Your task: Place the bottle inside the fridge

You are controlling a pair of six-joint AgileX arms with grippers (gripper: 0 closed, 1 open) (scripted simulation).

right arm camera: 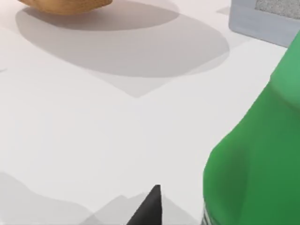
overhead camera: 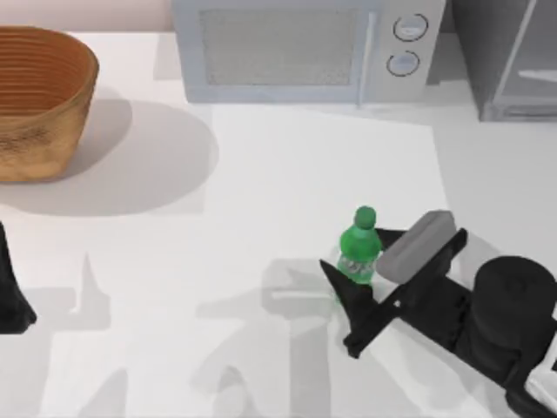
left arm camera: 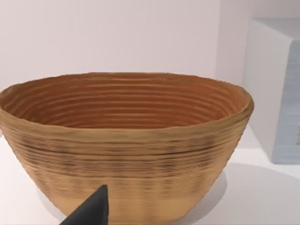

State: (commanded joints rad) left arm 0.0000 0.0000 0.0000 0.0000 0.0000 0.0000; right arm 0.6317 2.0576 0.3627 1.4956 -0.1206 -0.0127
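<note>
One bottle (overhead camera: 360, 252), one fridge (overhead camera: 509, 57), one microwave (overhead camera: 305, 48), one basket (overhead camera: 39, 100).

Glossy green plastic bottle (overhead camera: 359, 252) at the jaws; ribbed woven basket (overhead camera: 39, 100); matt white table (overhead camera: 261, 218); smooth grey microwave (overhead camera: 305, 48).

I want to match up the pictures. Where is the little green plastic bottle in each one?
Top view: the small green plastic bottle stands upright right of the table's middle, at the right gripper.
Left wrist view: not in it.
Right wrist view: the bottle looms large and close.
Shared landmark: the brown woven basket.
</note>
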